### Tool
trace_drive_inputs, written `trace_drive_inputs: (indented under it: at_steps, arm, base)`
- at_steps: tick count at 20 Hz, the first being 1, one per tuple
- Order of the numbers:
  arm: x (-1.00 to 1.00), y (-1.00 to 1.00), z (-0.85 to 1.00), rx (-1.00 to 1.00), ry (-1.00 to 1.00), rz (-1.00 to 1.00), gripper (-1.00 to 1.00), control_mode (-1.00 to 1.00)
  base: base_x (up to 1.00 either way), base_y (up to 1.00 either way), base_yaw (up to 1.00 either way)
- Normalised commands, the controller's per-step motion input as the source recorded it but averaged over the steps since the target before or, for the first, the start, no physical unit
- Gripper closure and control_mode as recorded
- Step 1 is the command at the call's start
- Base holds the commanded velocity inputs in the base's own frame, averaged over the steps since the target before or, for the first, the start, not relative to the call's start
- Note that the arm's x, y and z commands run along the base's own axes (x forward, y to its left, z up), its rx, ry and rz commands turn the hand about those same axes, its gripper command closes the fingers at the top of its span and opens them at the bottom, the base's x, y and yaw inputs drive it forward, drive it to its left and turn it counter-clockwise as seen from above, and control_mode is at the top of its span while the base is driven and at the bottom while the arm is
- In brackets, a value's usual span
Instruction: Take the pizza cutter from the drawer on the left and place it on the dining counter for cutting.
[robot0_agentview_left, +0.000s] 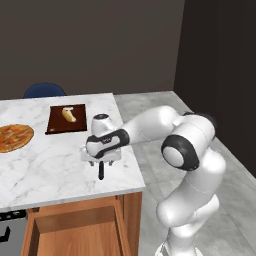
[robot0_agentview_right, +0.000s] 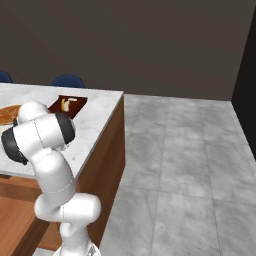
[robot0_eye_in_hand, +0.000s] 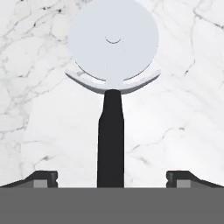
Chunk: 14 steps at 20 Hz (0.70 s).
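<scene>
white marble with grey veins runs under us, the dining counter (robot0_agentview_left: 45, 165) over reddish-brown cabinets, dark walls behind and a grey tiled floor to the side. below the counter's near edge the drawer (robot0_agentview_left: 75, 230) stands pulled out, and we see nothing in it.

our gripper (robot0_agentview_left: 101, 161) hangs low over the counter near its right front corner. in the hand view the two fingertips (robot0_eye_in_hand: 46, 178) stand wide, well apart from each other, with bare marble between each tip and the black handle. so the fingers are spread and clasp nothing.

the pizza cutter (robot0_eye_in_hand: 111, 87) lies on the marble between those tips. its long axis runs straight away from the hand: the black stick handle starts between the fingers, and the pale round wheel sits at the far end. in the left base view the handle (robot0_agentview_left: 101, 171) shows dark just under the gripper, pointing toward the counter's front edge.

further back are a dark cutting board (robot0_agentview_left: 66, 119) with a pale bread piece (robot0_agentview_left: 68, 115), and a pizza (robot0_agentview_left: 14, 137) to the left, all well apart from the cutter.

we judge the placing as good as done. what remains is to lift straight up along the hand's own axis, so that neither finger brushes the handle lying between them.
</scene>
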Motion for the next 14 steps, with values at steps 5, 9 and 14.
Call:
trace_drive_inputs:
  at_steps: [5, 9, 14]
  arm:
    - [-0.29, -0.18, 0.66, 0.00, 0.00, 0.00, -1.00, -1.00]
    - [-0.40, -0.36, 0.64, 0.00, 0.00, 0.00, -1.00, -1.00]
    - [-0.56, -0.54, 0.55, 0.00, 0.00, 0.00, -1.00, -1.00]
  base:
    - [0.00, 0.00, 0.00]
    - [0.00, 0.00, 0.00]
    - [0.00, 0.00, 0.00]
